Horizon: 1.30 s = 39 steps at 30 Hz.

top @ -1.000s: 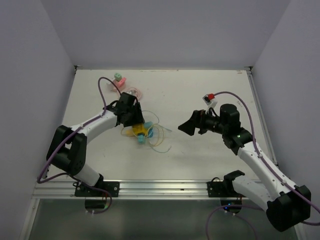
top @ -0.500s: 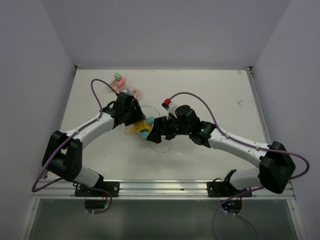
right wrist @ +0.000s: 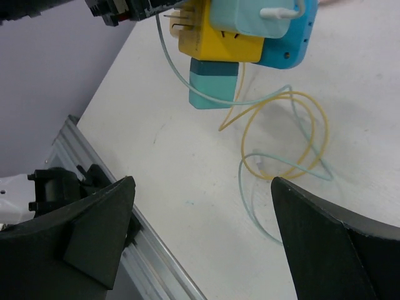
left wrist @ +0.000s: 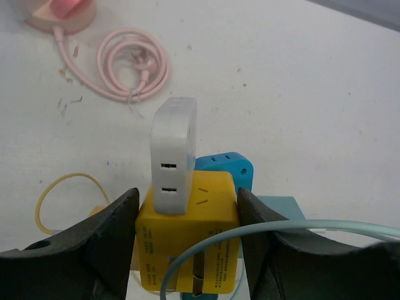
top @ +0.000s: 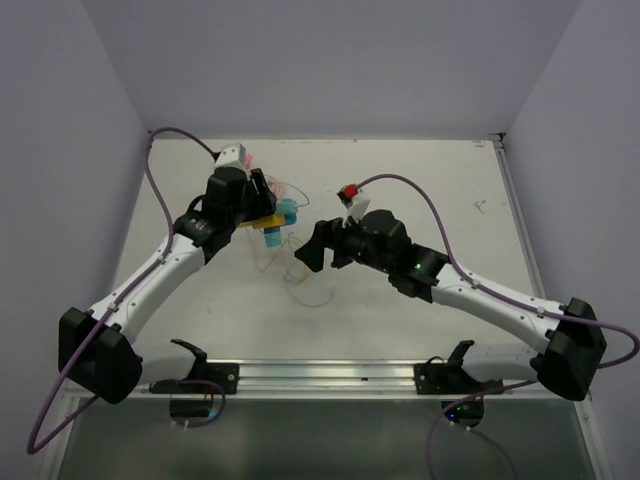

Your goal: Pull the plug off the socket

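My left gripper (left wrist: 186, 197) is shut on the yellow cube socket (left wrist: 187, 237), one finger on each side, and holds it above the table. A white plug (left wrist: 174, 153), a blue plug (left wrist: 226, 167) and a teal plug (left wrist: 279, 209) sit in the socket, and a teal cable (left wrist: 262, 230) crosses its near face. From above, the socket (top: 264, 221) hangs by my left gripper (top: 258, 214), with my right gripper (top: 316, 250) just to its right. In the right wrist view the socket (right wrist: 215, 40) is above and beyond my right gripper (right wrist: 201, 182), which is open and empty.
Loose yellow cable (right wrist: 284, 125) and teal cable (right wrist: 259, 172) loops lie on the table under the socket. A coiled pink cable (left wrist: 132, 65) and a pink object (left wrist: 62, 12) lie at the back left. The metal rail (top: 320, 375) runs along the near edge.
My left arm has carried the socket up and toward the back. My right arm swung left to the socket and is now just to its right, jaws still wide.
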### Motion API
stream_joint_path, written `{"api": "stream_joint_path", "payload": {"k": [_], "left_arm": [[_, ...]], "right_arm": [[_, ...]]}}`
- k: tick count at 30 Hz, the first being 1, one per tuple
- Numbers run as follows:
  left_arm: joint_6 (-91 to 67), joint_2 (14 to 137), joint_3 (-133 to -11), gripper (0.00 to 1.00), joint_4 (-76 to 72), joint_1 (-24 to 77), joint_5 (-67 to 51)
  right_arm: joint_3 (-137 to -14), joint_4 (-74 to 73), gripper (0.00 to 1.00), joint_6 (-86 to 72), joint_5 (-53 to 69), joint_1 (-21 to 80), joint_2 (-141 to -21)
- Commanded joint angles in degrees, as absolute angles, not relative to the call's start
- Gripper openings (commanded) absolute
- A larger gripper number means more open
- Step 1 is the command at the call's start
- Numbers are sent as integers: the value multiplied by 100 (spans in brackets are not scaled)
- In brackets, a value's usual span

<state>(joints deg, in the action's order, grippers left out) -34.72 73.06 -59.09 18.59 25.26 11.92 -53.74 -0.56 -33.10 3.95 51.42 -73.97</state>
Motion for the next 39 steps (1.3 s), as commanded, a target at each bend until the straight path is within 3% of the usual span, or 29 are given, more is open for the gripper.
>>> {"api": "stream_joint_path", "payload": {"k": [1, 7, 20, 26, 31, 39], "left_arm": [[-2901, 7049, -6232, 0, 950, 2662, 1055], [-2400, 6487, -5417, 0, -464, 3384, 800], [-2258, 6231, -5010, 0, -492, 3322, 211], [-2794, 6231, -4746, 0, -825, 3322, 158], [-3163, 6275, -4614, 0, -975, 3322, 228], [-3278, 6258, -4500, 0, -1169, 3322, 97]], "right_arm": [[-5204, 88, 94, -2998, -439, 5133, -6742], [-4896, 44, 94, -2743, -694, 5124, -6110], [-4869, -264, 89, -2522, -336, 4659, -5897], [-4711, 429, 84, -3154, 720, 4315, -6161], [-4781, 913, 90, -3646, 1185, 4324, -6626], [-4843, 1397, 86, -4043, 1037, 4359, -7198]]}}
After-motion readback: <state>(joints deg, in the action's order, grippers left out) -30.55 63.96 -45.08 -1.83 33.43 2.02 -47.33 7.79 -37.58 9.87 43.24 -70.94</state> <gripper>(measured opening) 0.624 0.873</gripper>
